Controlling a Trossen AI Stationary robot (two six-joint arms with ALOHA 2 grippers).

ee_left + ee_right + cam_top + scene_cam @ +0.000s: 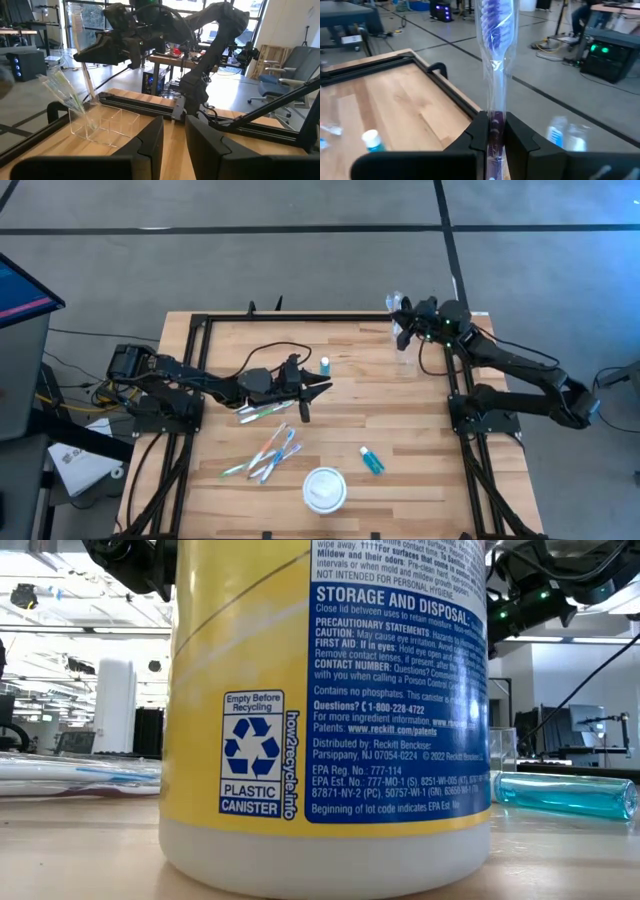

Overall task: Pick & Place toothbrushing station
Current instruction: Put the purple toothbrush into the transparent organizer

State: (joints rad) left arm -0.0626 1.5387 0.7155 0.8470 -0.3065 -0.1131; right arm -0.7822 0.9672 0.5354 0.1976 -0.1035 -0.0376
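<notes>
Right end effector (492, 135) clamps a wrapped toothbrush (495, 60) upright above the clear organizer (102, 122), likely for insertion. Left end effector (173, 142) waits mid-bench, slightly parted, empty.

A big yellow plastic canister (300, 710) stands close up on the wooden table (80, 850), blocking most of it. A blue tube (565, 793) lies far right.

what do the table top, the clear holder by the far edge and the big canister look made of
Table top: pale wood with a matte finish, grain and plank seams showing. Clear holder: likely acrylic or glass, see-through with glinting edges. Canister: plastic, as its printed recycling label says, with a glossy yellow-and-blue wrap.
</notes>
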